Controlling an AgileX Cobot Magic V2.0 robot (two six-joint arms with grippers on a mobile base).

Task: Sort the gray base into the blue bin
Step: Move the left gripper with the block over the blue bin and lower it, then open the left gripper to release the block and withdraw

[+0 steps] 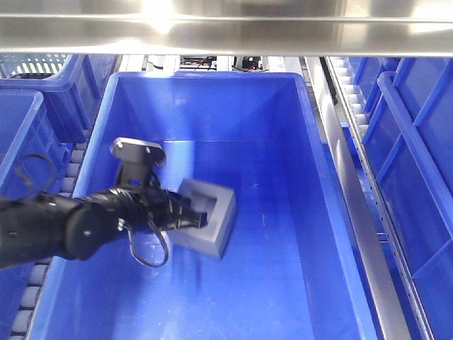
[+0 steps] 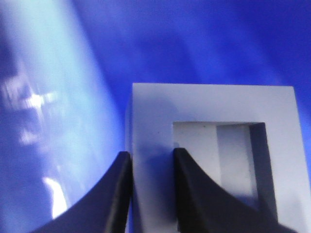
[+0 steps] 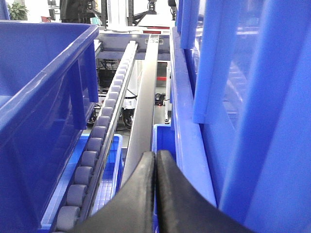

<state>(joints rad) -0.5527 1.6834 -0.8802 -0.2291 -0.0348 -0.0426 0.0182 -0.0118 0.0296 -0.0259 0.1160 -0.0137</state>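
Placement step: my left jaws (image 1: 192,214) pinch 1 wall of the gray base (image 1: 211,225), down inside the blue bin (image 1: 297,92) around 8 o'clock. Next I'd open up. Right jaws (image 3: 156,160) are closed, empty.

- Blue bin (image 1: 212,106): plastic, glossy; smooth walls carry bright glare.
- Gray base (image 1: 216,216): matt, pale gray, even faces with no shine; material cannot be told.
- Left gripper (image 2: 150,160) fingers (image 2: 119,194): black, smooth, dull sheen.
- Right gripper (image 3: 155,160) fingers (image 3: 143,194): black, smooth, faint sheen.
- Overhead rail (image 1: 226,28): brushed metal, reflective.
- Conveyor rollers (image 3: 92,145): gray, smooth, matt.
- Lattice crate (image 1: 42,71): blue plastic, slotted.
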